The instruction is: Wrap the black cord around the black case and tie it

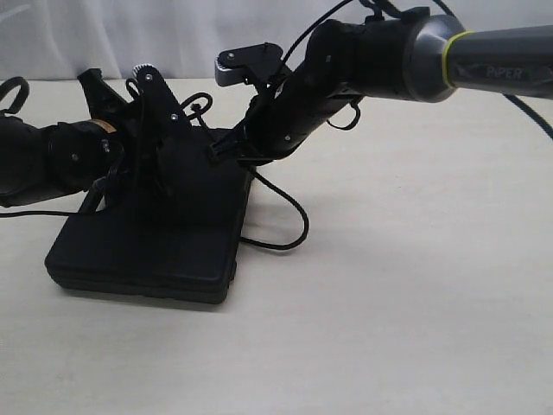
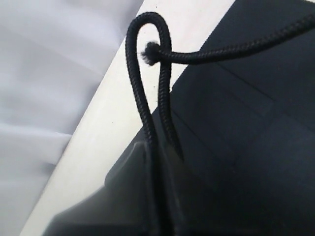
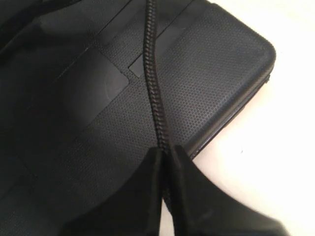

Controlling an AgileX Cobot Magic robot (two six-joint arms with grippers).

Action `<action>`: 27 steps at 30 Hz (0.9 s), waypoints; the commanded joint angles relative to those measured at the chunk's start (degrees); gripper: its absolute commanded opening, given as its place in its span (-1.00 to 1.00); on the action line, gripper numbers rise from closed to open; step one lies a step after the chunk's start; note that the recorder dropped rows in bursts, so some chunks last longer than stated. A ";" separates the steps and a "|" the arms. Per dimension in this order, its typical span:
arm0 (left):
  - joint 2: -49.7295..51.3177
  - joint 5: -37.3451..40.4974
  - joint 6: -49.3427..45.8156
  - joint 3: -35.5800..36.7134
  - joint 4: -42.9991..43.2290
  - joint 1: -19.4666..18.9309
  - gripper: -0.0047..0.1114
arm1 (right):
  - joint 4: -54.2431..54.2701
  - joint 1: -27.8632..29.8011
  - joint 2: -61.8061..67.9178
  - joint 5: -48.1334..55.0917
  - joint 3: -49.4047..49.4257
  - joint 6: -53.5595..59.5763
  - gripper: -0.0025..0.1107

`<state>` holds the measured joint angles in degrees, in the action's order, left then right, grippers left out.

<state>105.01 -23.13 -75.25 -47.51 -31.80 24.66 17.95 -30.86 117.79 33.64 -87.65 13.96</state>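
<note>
The black case lies flat on the pale table, left of centre. Both grippers hover over its far part. My left gripper is shut on the black cord; a doubled loop of cord rises from its tips, and the frayed cord end crosses that loop. My right gripper is shut on another stretch of the cord, which runs loosely from its tips above the textured lid of the case. A slack length of cord curves on the table right of the case.
The bare table stretches to the right and front of the case. A white curtain hangs behind. The right arm reaches in from the upper right, with glossy cables trailing off it.
</note>
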 commanded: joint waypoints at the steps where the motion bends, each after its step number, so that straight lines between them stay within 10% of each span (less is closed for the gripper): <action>1: -0.59 -0.83 0.26 0.09 0.27 0.81 -0.92 | 0.26 0.08 -0.59 -1.75 -0.26 -0.32 -0.88; 27: -0.59 -5.71 -7.44 1.01 -2.74 4.33 -0.92 | 0.44 0.20 -0.59 5.97 -0.26 3.99 -0.88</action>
<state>105.01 -27.51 -80.64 -46.73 -33.02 28.71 18.83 -30.86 117.76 37.04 -87.65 16.44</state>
